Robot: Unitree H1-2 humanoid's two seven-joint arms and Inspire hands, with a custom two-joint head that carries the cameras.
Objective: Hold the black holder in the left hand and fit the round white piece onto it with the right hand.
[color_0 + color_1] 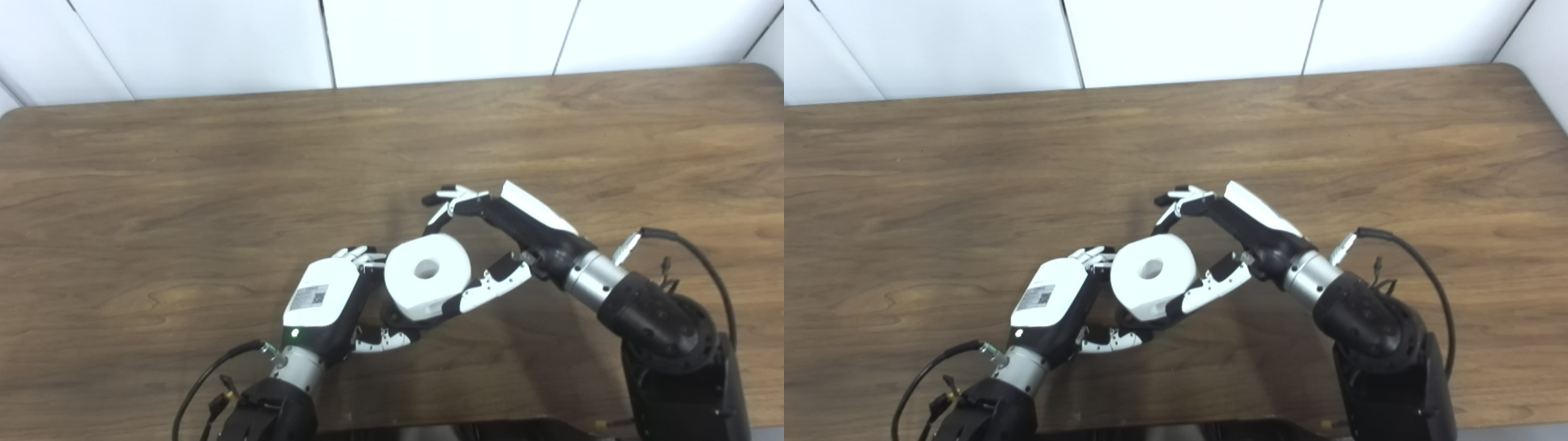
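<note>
The round white piece [427, 275] sat low over the near middle of the wooden bench [184, 184], caught between the two hands, its central hole facing up toward the cameras. The right hand [490, 245] pinched it: the thumb lay under the near right edge while the fingers [450, 197] arched over the far side, though whether their tips pressed the piece or merely stood beside it could not be told. The left hand [334, 300] was curled just beside the piece on its left, fingers wrapped around something dark beneath it.

That dark thing was probably the black holder [391, 315], but only a sliver showed under the piece's lower left edge, so its shape and how firmly it was gripped stayed unclear.

By these views the picking up was done and both parts were brought together. The piece appeared to rest on or just above the holder, tilted slightly. Seating it fully, and then releasing with the right hand, seemed to be what remained.
</note>
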